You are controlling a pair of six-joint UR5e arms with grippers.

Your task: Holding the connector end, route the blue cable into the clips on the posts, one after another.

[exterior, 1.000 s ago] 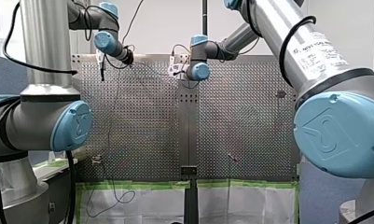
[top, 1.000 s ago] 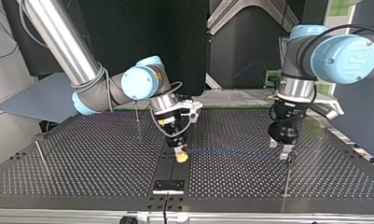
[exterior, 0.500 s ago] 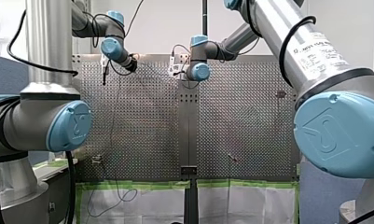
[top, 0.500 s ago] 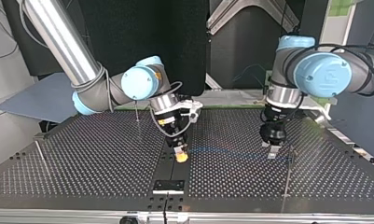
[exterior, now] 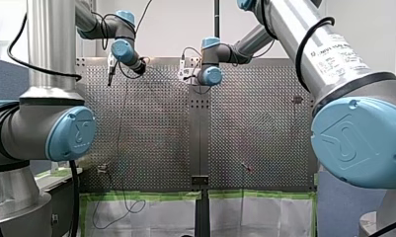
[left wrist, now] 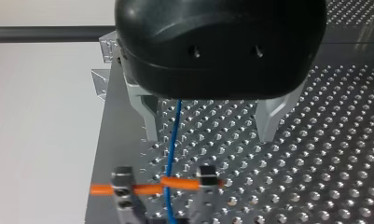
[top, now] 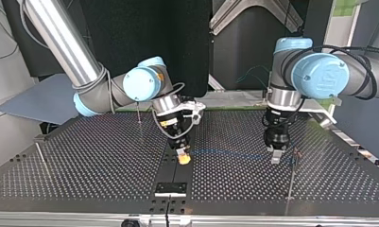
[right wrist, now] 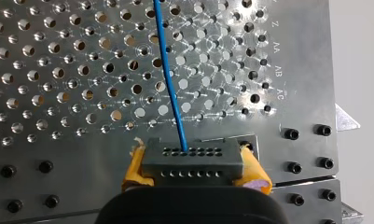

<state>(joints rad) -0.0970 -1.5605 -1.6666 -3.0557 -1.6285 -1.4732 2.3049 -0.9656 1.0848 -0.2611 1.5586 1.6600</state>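
Blue cable (right wrist: 170, 79) — connector end (right wrist: 192, 161) clamped.

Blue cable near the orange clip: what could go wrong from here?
1. My left gripper is open astride the blue cable, not gripping it, so the cable could slide off the orange clip.
2. My right gripper is shut on the connector and the cable runs straight from it; a hard pull might strain that joint.

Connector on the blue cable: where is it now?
The connector is clamped between my right gripper's yellow pads, over the centre strip in the top view; the blue cable leads from it toward my left gripper.
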